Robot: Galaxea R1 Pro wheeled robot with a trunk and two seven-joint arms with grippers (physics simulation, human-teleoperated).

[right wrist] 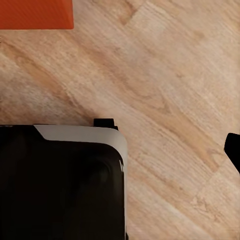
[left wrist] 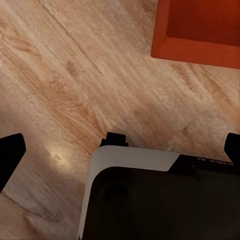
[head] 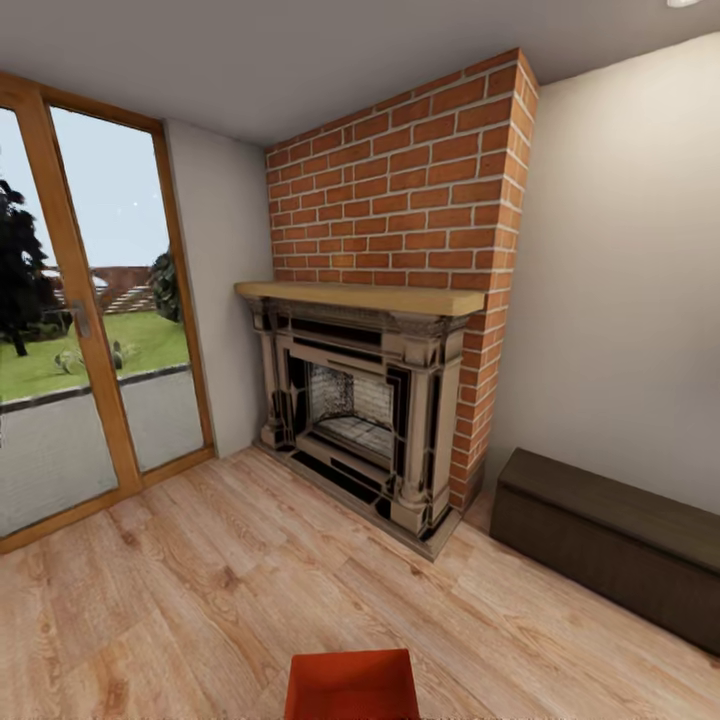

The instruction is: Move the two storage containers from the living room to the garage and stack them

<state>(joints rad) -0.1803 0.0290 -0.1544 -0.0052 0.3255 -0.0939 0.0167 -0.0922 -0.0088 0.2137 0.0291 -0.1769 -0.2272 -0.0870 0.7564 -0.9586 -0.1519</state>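
Since the bin (head: 352, 684) on the plank floor (head: 200, 590) just ahead looks a light, stiff, smooth-walled open plastic box, opposite rims seem the best hold, and the fingers of both tools are apart.

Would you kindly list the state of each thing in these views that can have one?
Orange-red rectangular open-top plastic bin: upright on the light wood-plank floor, nothing visible inside, not held.
Wood-framed glass door: shut.
Red brick fireplace: unlit.
Long low dark cabinet: closed.
Left gripper: fingers apart, holding nothing.
Right gripper: fingers apart, holding nothing.
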